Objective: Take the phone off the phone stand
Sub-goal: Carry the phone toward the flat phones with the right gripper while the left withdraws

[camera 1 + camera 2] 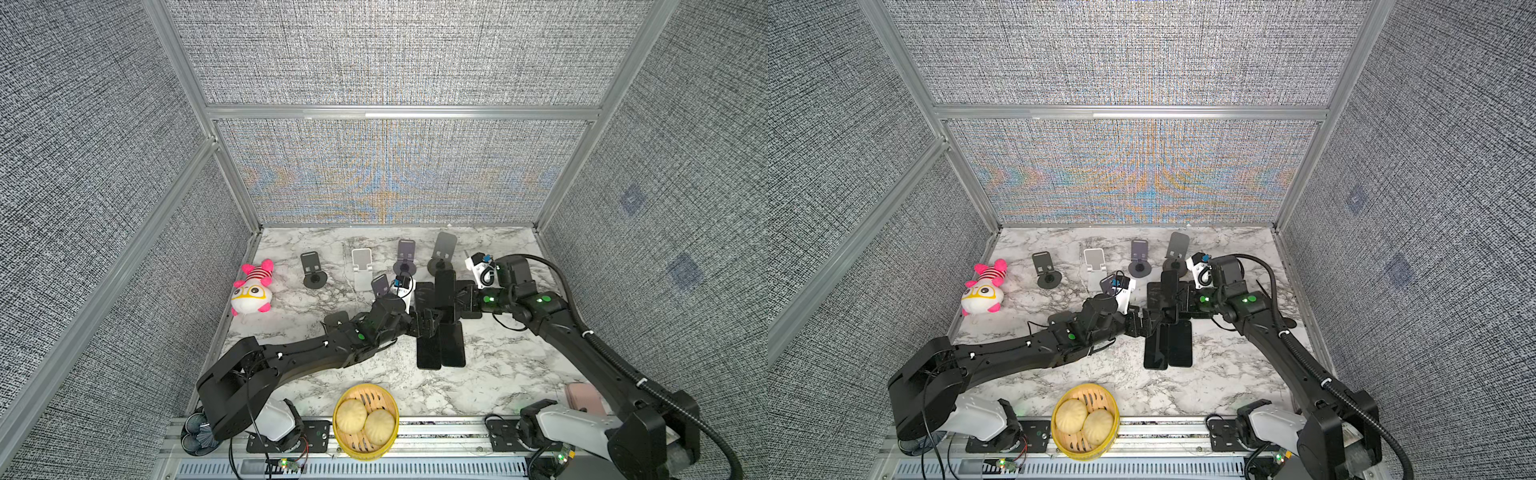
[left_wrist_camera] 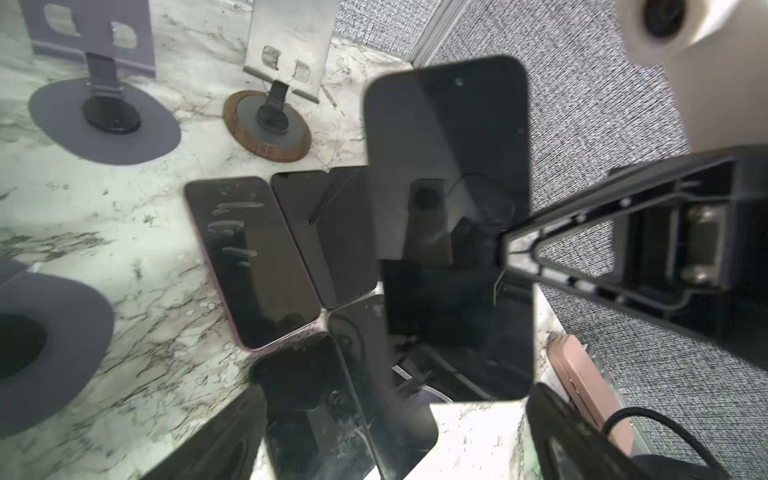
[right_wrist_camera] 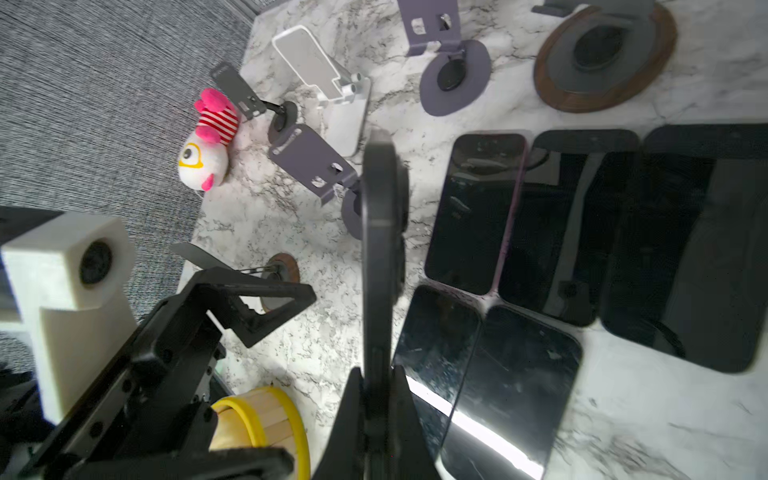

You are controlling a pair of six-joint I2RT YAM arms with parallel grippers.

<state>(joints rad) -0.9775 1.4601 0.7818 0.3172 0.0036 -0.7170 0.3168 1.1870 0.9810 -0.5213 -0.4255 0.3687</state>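
Finds several flat phones (image 1: 441, 351), glossy dark slabs, lying screen-up in a tight cluster on the veined marble table (image 1: 299, 309), directly under the work. Notes a back row of phone stands (image 1: 360, 266), hinged plates on round bases, one wood-rimmed. Notes a purple stand (image 1: 381, 286) just beside the left arm. Records plush toy (image 1: 251, 291) and bamboo steamer (image 1: 338, 415) well apart. Finds the phone (image 3: 380, 232), black and round-cornered, clear of the stands, pinched edge-on by the right gripper (image 3: 376, 384) above the cluster. Finds left gripper (image 1: 430, 324) spread wide just beside it, gripping nothing.
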